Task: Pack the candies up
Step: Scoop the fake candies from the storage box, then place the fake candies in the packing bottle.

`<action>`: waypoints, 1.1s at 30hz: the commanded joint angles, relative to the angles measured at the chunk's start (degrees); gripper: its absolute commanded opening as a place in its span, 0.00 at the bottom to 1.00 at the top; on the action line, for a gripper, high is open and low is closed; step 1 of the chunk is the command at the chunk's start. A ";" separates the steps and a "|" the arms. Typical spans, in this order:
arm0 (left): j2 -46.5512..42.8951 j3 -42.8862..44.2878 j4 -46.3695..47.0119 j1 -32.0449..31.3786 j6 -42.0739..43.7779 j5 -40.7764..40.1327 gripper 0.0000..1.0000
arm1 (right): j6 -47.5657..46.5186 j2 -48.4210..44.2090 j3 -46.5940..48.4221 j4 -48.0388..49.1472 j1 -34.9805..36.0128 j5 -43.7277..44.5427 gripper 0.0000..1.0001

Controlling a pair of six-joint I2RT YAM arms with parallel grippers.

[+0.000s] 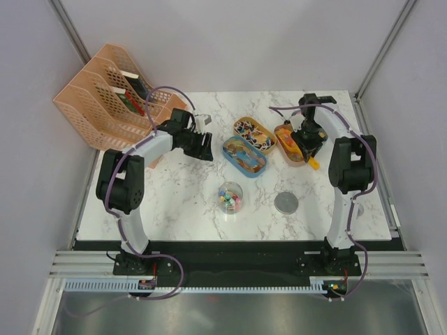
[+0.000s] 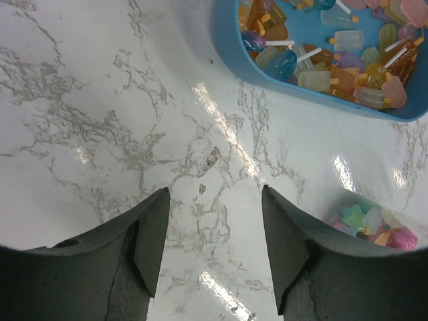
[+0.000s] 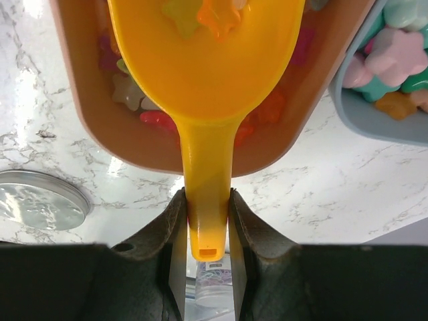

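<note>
Right gripper [image 3: 206, 204] sits closest to the lens at the bottom of the right wrist view, jaws clamped on the handle of the yellow scoop [image 3: 204, 73]. The scoop bowl reaches to the top of the frame over the orange tray [image 3: 80, 127], with a couple of star-shaped candies [image 3: 217, 15] in the bowl and more lying in the tray under it. Silver lid [image 3: 40, 200] lies flat on the counter [image 3: 321, 187] at lower left. A grey-blue tray [image 3: 361, 124] with pastel star candies is at the upper right edge. In the left wrist view the left gripper [image 2: 214, 200] has its jaws apart, nothing between them, over bare marble. Blue tray [image 2: 231, 60] at upper right is full of popsicle-shaped candies. Clear cup [image 2: 374, 227] with mixed candies is at lower right. In the top view the cup stands at centre, near the lid, with the trays in a row behind them. Peach file racks [image 1: 105, 91] sit at upper left.
</note>
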 commanded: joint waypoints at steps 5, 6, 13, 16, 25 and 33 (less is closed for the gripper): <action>-2.71 3.33 -2.05 0.12 2.79 -1.17 0.64 | -0.80 -11.71 -12.62 12.56 -1.98 -5.65 0.00; -2.71 3.60 -2.66 0.12 2.88 -1.09 0.65 | -0.54 -14.25 -14.38 14.32 -2.68 -6.61 0.00; -2.71 6.23 -5.30 0.12 4.11 -1.61 0.65 | 1.48 -24.73 -31.86 33.66 -3.83 -9.16 0.00; -2.71 7.81 -6.53 0.12 4.81 -2.31 0.65 | 1.14 -29.91 -34.96 39.64 -4.09 -10.30 0.00; -6.13 5.19 -6.54 0.20 5.43 -5.56 0.66 | -28.28 -36.68 -23.71 15.06 0.90 -6.73 0.00; -11.67 -2.19 -3.55 0.29 4.64 -12.93 0.68 | -43.25 -42.84 -23.27 1.60 17.34 12.33 0.00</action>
